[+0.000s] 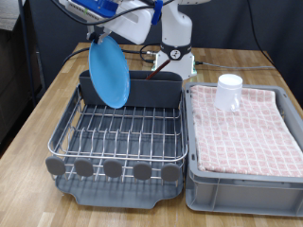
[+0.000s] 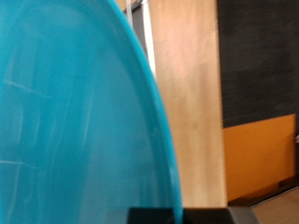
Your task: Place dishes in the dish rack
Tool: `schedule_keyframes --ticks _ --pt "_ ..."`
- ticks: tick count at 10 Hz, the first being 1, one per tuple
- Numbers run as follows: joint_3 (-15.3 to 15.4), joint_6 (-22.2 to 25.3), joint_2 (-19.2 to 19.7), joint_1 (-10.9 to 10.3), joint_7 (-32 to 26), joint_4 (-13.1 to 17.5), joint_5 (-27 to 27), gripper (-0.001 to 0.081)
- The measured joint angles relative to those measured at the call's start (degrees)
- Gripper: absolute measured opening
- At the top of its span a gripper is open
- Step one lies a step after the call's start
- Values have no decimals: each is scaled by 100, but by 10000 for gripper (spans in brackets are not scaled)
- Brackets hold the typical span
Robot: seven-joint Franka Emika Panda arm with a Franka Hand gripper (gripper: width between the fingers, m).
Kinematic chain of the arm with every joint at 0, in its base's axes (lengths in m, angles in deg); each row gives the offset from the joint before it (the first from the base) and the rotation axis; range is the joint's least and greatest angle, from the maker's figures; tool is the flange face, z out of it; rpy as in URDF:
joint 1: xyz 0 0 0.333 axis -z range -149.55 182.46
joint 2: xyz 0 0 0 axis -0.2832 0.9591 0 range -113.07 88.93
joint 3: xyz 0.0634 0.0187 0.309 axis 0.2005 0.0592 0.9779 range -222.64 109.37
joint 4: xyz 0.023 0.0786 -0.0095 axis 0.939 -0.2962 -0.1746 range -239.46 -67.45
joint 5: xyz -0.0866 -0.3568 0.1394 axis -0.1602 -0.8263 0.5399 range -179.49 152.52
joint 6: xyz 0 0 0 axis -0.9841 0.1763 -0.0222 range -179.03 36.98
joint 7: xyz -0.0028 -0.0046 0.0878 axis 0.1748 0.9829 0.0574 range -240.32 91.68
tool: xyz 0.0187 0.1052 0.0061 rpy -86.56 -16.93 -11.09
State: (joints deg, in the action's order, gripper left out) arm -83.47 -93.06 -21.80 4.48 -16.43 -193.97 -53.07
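Observation:
The round light-blue plate [image 1: 109,72] hangs on edge above the far-left part of the dish rack [image 1: 121,130], in front of the tall grey utensil compartment [image 1: 156,92]. My gripper [image 1: 96,38] is shut on the plate's upper rim. In the wrist view the plate [image 2: 75,121] fills most of the picture and a dark finger tip shows at the bottom edge. The white mug [image 1: 228,92] stands upside down on the pink checkered cloth, to the exterior view's right of the rack. The wooden spoon stands in the utensil compartment.
The grey bin [image 1: 241,184] with the pink checkered cloth [image 1: 246,128] sits right beside the rack on the wooden table [image 1: 38,113]. The robot base [image 1: 174,47] and cables stand behind the rack. A black curtain hangs at the exterior view's left.

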Motion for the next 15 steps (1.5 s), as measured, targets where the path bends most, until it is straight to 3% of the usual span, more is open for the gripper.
schedule_keyframes --ticks 2,7,15 --pt "27 -30 46 -5 -41 125 -382 17" --pt "42 -235 379 -20 -463 393 -663 17" --pt "-194 -970 811 17 -890 294 -1245 17"
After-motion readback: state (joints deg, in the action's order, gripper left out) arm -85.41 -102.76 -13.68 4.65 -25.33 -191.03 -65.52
